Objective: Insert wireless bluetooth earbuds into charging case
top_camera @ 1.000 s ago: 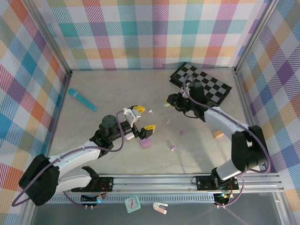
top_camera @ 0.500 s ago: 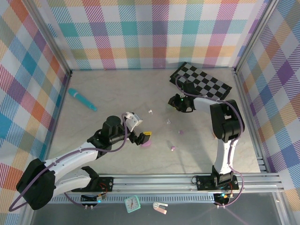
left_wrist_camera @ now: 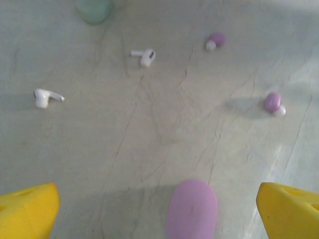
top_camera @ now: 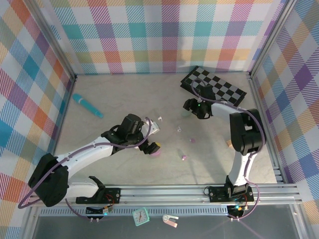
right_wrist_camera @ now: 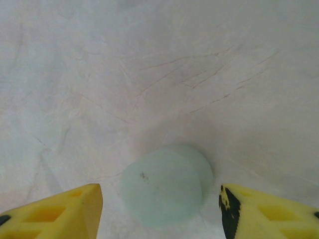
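In the right wrist view a mint green charging case (right_wrist_camera: 167,184) lies closed on the table between the yellow fingers (right_wrist_camera: 60,211) of my right gripper (right_wrist_camera: 162,211), which is open with a gap on each side of the case. My left gripper (left_wrist_camera: 159,211) is open too, with a lilac case (left_wrist_camera: 192,209) on the table between its fingers, nearer the right one. Ahead of it lie two white earbuds (left_wrist_camera: 46,97) (left_wrist_camera: 143,56) and two lilac earbuds (left_wrist_camera: 215,41) (left_wrist_camera: 273,103). From above, the left gripper (top_camera: 151,137) sits by the lilac case (top_camera: 155,153) and the right gripper (top_camera: 191,106) is near the checkerboard.
A black-and-white checkerboard (top_camera: 214,89) lies at the back right, a teal stick-shaped object (top_camera: 87,105) at the left, and a small tan block (top_camera: 231,143) behind the right arm. Plaid walls close in three sides.
My right gripper has opened around the mint case, which now rests on the table. The left wrist has turned and come down lower over the lilac case.
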